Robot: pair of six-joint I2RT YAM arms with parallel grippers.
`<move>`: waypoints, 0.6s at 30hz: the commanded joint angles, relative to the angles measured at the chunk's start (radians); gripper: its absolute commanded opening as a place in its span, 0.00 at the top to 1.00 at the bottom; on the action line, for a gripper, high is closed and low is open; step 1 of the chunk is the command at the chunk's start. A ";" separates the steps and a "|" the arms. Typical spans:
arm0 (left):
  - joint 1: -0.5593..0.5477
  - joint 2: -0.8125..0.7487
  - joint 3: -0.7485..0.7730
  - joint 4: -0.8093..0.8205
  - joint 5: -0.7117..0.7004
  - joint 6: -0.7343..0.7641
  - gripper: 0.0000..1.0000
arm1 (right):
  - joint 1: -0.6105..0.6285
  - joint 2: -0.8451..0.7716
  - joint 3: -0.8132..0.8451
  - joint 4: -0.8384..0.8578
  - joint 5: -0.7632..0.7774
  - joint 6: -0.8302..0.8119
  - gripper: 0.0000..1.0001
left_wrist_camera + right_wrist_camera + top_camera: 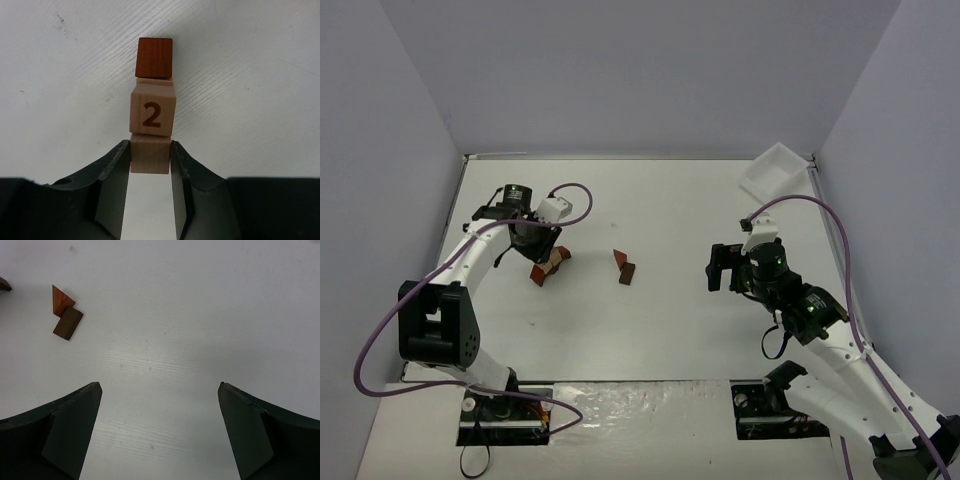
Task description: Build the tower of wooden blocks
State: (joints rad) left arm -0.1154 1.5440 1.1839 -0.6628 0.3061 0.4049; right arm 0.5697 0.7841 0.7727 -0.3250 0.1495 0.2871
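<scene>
Left fingers [119, 162] pinching a plain tan block [150, 156] by its two side faces, pads flat on the wood. Wrist view: that block is the near end of a straight line of four pieces, each touching the next. The order going away is plain tan block, pale cube printed "2" [152, 110], thin tan piece [155, 81], red-brown block [155, 57]. Can't tell from that angle whether the line is standing or lying on the desk [670, 330].

Top view: this cluster [548, 266] sits left of centre, directly under the left fingers, only partly hidden by them.

Right fingers [75, 432] spread wide, hovering above bare desk on the right side, well apart from all the wood.

Two loose pieces near desk centre, between the arms: a red-brown wedge [61, 299] and a dark brown block [68, 323], touching at one corner. Both lie flat, well apart from the left cluster.

White tray [775, 172] at the far right corner, tilted against the wall.
</scene>
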 commanded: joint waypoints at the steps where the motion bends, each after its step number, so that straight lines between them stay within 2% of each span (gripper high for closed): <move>1: 0.007 -0.009 0.050 0.030 0.007 0.004 0.79 | -0.005 0.007 0.022 0.055 -0.003 0.003 0.00; 12: 0.007 0.005 0.053 0.029 0.011 -0.003 0.68 | -0.005 0.004 0.021 0.055 -0.005 0.003 0.00; 18: 0.008 0.003 0.052 0.029 0.005 -0.003 0.67 | -0.005 0.003 0.020 0.055 -0.007 0.004 0.00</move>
State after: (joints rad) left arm -0.1154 1.5589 1.1893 -0.6600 0.3069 0.4034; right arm 0.5697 0.7841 0.7727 -0.3252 0.1486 0.2871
